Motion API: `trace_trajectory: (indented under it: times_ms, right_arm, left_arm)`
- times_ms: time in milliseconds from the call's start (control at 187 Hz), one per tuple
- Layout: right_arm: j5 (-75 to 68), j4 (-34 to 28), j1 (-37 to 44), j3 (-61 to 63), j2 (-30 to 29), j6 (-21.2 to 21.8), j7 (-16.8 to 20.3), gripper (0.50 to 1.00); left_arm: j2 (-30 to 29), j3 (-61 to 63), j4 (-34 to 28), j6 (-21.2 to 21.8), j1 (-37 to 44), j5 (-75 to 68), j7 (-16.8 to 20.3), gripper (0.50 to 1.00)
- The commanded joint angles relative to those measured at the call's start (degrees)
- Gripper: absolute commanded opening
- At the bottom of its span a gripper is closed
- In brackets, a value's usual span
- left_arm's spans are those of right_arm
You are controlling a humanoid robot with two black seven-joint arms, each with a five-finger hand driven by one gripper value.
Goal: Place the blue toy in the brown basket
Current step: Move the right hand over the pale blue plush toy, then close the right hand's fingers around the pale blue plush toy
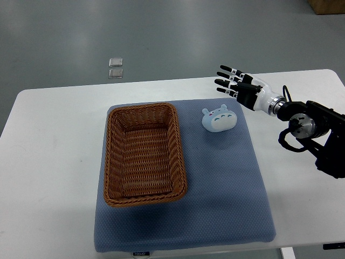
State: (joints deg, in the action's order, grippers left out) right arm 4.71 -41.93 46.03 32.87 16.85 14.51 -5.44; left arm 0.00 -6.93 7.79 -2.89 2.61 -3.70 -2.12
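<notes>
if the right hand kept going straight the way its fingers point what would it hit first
Probably nothing. The right hand has open fingers pointing toward the picture's left, along the white table beyond the blue mat. The blue toy and brown basket lie nearer the robot than that line, though height is unclear.

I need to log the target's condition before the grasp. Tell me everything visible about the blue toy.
The blue toy is a small, rounded, pale blue plush-looking animal with two stubby ears, a white face or belly and tiny dark and pink markings. It lies on the blue-grey mat, just right of the brown basket, not touching it. The right robot hand is apart from it.
</notes>
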Motion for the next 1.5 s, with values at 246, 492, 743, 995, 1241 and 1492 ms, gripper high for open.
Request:
trace_trajectory:
  times_ms: [246, 492, 743, 995, 1241, 1492]
  right_arm:
    - [1.3, -0.1, 0.0, -0.4, -0.1, 0.1, -0.1, 0.919]
    - [9.7, -0.3, 0.7, -0.3, 0.3, 0.2, -0.7, 0.917]
    - [35.0, -0.9, 2.9, -0.6, 0.7, 0.9, -4.8, 0.917]
    - [62.8, -1.3, 6.0, -4.0, 4.2, 6.4, -12.1, 0.915]
    - [70.3, -2.4, 8.3, -14.2, 5.6, 2.5, -15.1, 0.915]
    - [70.8, -1.3, 7.5, -16.8, 5.1, -3.7, -14.9, 0.911]
  left_arm:
    - [0.0, -0.5, -0.1, 0.1, 0.4, 0.1, 0.0, 1.000]
    - [0.0, 0.1, -0.8, 0.2, -0.2, 0.1, 0.0, 1.000]
    - [0.0, 0.2, -0.5, 0.2, -0.3, 0.1, 0.0, 1.000]
    - [0.0, 0.3, -0.8, 0.2, -0.2, 0.1, 0.0, 1.000]
    - [0.0, 0.3, -0.7, 0.2, -0.2, 0.1, 0.0, 1.000]
    - [0.0, 0.3, -0.7, 0.2, -0.2, 0.1, 0.0, 1.000]
